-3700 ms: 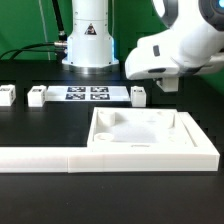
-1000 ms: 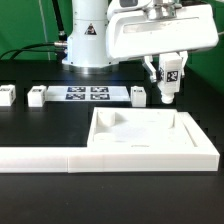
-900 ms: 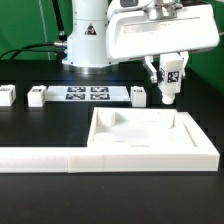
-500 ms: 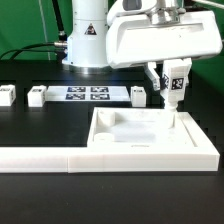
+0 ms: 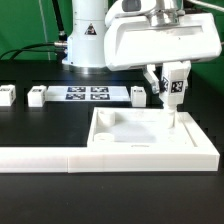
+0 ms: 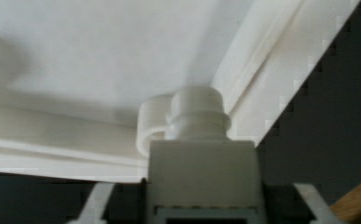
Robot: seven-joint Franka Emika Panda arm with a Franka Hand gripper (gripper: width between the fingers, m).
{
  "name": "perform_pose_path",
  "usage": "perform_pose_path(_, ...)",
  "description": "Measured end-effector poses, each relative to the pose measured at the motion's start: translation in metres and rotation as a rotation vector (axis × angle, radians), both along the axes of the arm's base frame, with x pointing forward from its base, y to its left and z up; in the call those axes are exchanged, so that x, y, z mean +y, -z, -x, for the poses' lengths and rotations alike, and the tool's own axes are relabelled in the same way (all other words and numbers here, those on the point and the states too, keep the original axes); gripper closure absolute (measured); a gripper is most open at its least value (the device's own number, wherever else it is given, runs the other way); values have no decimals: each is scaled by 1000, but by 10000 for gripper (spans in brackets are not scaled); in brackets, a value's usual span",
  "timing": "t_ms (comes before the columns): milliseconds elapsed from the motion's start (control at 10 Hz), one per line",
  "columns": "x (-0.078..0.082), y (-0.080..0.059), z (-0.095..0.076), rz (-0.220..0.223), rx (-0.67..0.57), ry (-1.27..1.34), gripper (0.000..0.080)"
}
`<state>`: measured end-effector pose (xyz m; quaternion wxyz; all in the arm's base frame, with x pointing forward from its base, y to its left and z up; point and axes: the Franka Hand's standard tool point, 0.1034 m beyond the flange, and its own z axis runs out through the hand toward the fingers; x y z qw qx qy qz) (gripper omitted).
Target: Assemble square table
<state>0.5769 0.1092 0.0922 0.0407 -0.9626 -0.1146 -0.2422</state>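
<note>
white leg block [image 5: 172,92] is clamped in the gripper [image 5: 171,88], tag facing the exterior camera, peg pointing down. compared with a second ago it has slid toward the exterior view's right and dropped, so the peg is now down at the corner socket [image 6: 156,118] of the square tabletop [image 5: 150,152]. the wrist view shows it tucked right into the rim corner, but i can't tell if it's seated or only touching. reads to me like insertion of the first leg is starting. tight spot, with raised rim on two sides. further out, the nearest loose leg [image 5: 138,95] sits near that corner. two more legs [image 5: 38,95] and the marker board [image 5: 88,94] are well apart along the back. l-shaped barrier [image 5: 60,158] runs along the front.
</note>
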Motion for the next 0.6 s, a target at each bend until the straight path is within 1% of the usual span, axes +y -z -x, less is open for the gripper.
perform_pose_path(200,-2,-3,-25,10,-17,-22,509)
perform_pose_path(300,-7,1,-33,19,-24,-35,509)
perform_pose_path(500,-13,10,-39,40,-36,-65,509)
perform_pose_path(600,-12,10,-39,38,-35,-65,509)
